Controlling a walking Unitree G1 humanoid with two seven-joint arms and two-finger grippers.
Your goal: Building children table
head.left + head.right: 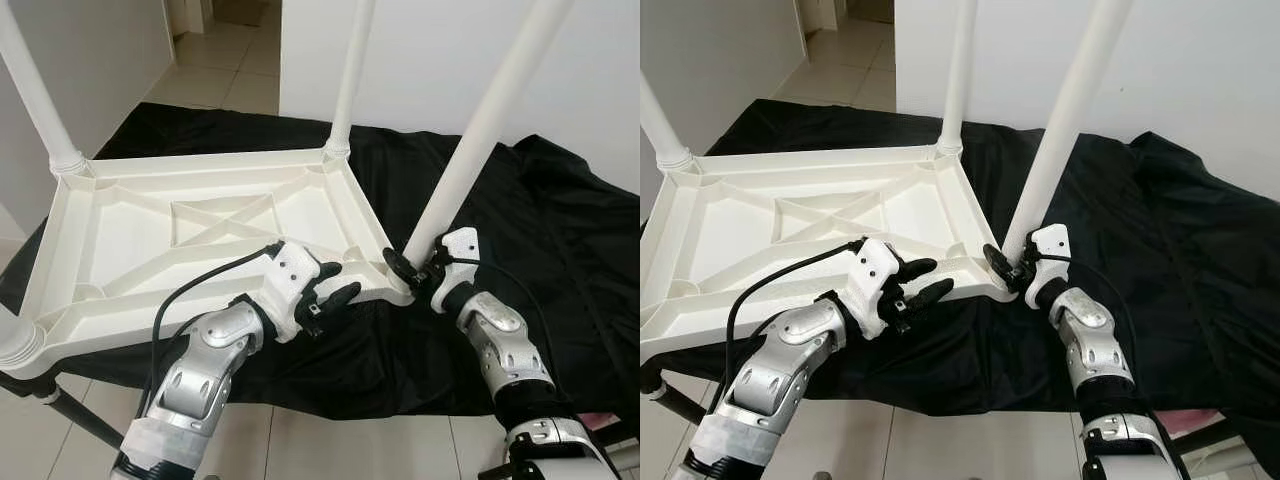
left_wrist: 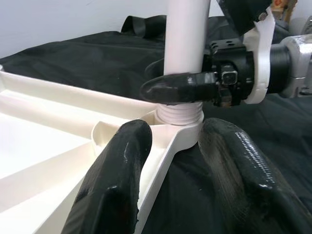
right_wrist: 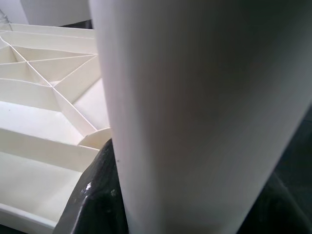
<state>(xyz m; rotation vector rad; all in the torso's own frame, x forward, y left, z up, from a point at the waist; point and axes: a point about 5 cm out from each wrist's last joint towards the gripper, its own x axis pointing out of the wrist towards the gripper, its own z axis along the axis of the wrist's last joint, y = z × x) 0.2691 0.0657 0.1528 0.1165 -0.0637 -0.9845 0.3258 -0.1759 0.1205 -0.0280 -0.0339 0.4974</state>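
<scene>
1 tabletop (image 1: 130, 225), 4 legs (image 1: 478, 140), 1 cloth (image 1: 560, 230), 2 grippers (image 1: 330, 285).

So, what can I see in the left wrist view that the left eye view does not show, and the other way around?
Left wrist view: the threaded base of the leg entering the corner socket, seen close, with a finger of the right tool pressed on it.

Left eye view: the upturned tabletop with its cross ribs, two far legs, the left tool open at the near edge, and the tiled floor.

Both: the right tool shut on the white leg, and the black cloth.
</scene>
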